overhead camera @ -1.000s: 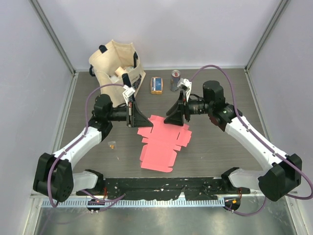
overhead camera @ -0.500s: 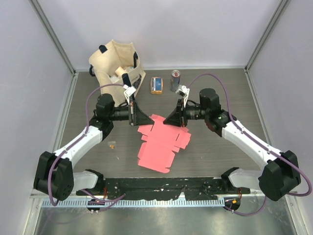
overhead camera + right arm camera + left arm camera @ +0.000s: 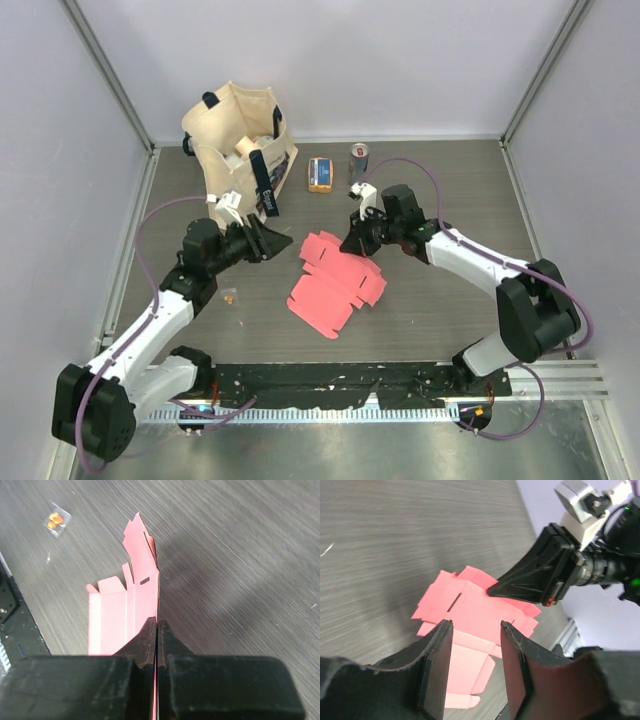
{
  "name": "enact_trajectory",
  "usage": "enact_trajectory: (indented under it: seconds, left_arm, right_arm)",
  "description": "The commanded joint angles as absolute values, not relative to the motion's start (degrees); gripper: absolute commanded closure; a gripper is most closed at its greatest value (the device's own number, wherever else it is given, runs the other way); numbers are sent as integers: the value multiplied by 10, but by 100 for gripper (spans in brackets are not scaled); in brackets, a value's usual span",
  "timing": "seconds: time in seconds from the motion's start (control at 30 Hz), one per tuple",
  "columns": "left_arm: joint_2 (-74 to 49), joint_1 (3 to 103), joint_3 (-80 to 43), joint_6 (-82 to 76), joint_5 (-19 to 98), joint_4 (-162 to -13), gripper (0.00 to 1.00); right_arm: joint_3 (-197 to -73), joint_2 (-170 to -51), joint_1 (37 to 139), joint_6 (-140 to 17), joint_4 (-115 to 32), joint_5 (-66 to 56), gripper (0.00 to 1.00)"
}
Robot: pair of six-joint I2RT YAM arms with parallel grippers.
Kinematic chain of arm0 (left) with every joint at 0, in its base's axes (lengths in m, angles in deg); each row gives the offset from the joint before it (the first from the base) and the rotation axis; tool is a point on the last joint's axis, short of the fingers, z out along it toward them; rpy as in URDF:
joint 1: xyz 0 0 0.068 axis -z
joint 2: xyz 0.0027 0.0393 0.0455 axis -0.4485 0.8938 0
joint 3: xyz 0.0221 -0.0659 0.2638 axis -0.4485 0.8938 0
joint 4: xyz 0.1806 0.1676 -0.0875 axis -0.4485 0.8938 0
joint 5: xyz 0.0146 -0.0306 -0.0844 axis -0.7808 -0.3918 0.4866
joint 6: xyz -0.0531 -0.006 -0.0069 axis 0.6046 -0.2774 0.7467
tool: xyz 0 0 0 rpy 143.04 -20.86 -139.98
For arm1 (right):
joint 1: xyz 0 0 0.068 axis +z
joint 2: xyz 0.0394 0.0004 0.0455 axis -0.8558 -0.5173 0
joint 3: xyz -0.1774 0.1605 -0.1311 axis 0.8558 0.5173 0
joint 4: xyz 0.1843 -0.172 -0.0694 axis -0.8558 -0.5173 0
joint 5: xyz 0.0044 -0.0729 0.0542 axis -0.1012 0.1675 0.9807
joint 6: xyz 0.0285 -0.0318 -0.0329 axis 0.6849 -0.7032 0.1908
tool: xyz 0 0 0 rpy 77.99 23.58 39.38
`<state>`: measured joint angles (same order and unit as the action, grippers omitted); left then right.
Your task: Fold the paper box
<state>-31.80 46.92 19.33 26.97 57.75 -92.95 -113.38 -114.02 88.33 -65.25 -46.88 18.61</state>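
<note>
Near edge: black mounting rail [image 3: 330, 385] with both arm bases bolted to it.

Just beyond, left of centre: a small clear packet with orange bits [image 3: 230, 296] lies flat on the grey wood-grain table [image 3: 440, 320], apart from everything else.

Middle of the table: the paper box [image 3: 335, 290] is an unfolded pinkish-red sheet with flaps and slots showing; its near part lies flat, while its far edge is tilted up off the surface.

Right gripper [image 3: 347, 245] reaches in from the right; jaws are pressed together on the far right edge of the card - its wrist view shows the sheet edge-on, clamped between the two fingertips [image 3: 150, 630].

Left gripper [image 3: 283, 243] sits just left of the sheet's far corner, pointing toward the right gripper; fingers stand parted with nothing between them, and I see no contact with the card - its wrist view looks through the gap at the sheet and the other claw beyond.

Farther back, behind the right gripper and apart from it: an orange-and-blue packet [image 3: 320, 174] lying flat; a small can [image 3: 358, 163] upright just to its right.

Far left corner: a beige tote bag [image 3: 238, 145], standing open with items inside, close behind the left gripper.
</note>
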Motion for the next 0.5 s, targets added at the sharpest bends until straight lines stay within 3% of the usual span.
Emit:
enact_trajectory:
  seconds: [0.0,0.2,0.33,0.47]
  left_arm:
    - [-295,469,229,294,476,-935,56]
    - [-167,484,183,250,502,-923,48]
    - [-103,504,169,217,468,-919,59]
    - [-53,537,162,207,446,-950,56]
  right_arm:
    - [-1157,-1172,882,-677,-451,159,98]
    - [-1180,-1233,868,-691,-455,182,98]
    - [-1183,-1266,840,-686,-451,212,98]
    - [-1188,-1285,833,-692,-451,233,98]
